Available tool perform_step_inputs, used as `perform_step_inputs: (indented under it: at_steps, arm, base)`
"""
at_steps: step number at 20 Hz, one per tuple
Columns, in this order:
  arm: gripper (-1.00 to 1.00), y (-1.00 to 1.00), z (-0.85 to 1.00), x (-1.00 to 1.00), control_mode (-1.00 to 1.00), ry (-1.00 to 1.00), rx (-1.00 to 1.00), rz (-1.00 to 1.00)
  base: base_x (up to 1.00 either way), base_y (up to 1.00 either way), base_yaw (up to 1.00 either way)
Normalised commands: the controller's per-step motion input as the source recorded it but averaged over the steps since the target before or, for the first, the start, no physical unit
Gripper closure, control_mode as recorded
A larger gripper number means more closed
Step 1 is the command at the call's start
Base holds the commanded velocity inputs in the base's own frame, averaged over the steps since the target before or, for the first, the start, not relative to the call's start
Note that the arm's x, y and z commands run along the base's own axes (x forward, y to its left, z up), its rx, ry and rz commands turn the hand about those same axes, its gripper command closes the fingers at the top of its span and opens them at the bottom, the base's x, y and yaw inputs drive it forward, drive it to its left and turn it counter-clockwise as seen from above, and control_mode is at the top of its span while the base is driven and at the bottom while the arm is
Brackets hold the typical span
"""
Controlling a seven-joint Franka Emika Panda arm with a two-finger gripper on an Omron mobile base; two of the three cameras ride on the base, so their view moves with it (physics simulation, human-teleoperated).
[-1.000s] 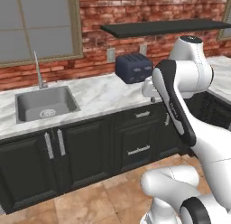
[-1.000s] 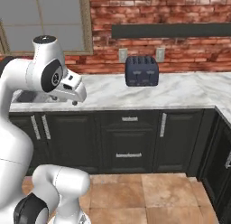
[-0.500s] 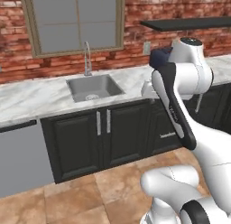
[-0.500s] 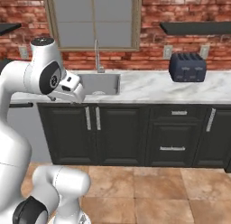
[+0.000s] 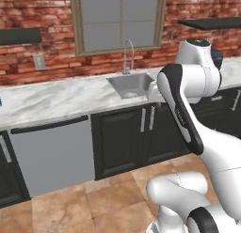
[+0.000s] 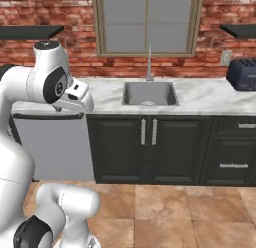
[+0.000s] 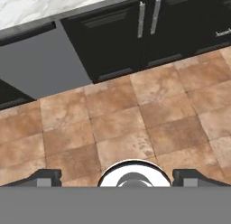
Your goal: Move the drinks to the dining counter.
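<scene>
A: What has shifted since the earlier frames?

B: The whole scene has slid, so the base has driven and the cameras with it. The sink (image 6: 150, 93) sat off to the left a second ago; now it lies near the middle of the right base view, under the window (image 6: 147, 23), with the faucet (image 6: 149, 63) rising behind it. The toaster (image 6: 242, 74), central before, stands at the far right of the marble counter (image 6: 205, 98).

A: And on the other side?

B: A grey dishwasher front (image 5: 52, 153) has come further into the left base view, left of the dark cabinets (image 5: 127, 138) (part of it was already in sight earlier).

A: The end effector?

B: In the hand view the end effector (image 7: 122, 177) points down at the brown tiled floor (image 7: 122, 123), its two dark fingertips (image 7: 45, 177) spread far apart and released, with nothing between them. That looks unchanged.

A: Where are the drinks?

B: He cannot tell; a tiny blue sliver at the left edge of the left base view is too small to name.
</scene>
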Motion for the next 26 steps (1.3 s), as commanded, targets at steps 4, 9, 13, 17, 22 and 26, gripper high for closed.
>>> perform_step_inputs:
  at_steps: [4,9,13,17,22,26]
  arm:
    - [-1.00,0.00,0.00,0.00,1.00,0.00,0.00,0.00]
    - [-1.00,0.00,0.00,0.00,1.00,0.00,0.00,0.00]
    - [-1.00,0.00,0.00,0.00,1.00,0.00,0.00,0.00]
    - [-1.00,0.00,0.00,0.00,1.00,0.00,0.00,0.00]
    - [-1.00,0.00,0.00,0.00,1.00,0.00,0.00,0.00]
    - [-1.00,0.00,0.00,0.00,1.00,0.00,0.00,0.00]
  base:
    - [0.19,1.00,0.04]
    - [0.30,1.00,0.04]
    - [0.59,1.00,0.09]
    - [0.93,0.91,0.17]
    - [1.00,0.85,0.13]
    - [1.00,0.98,0.16]
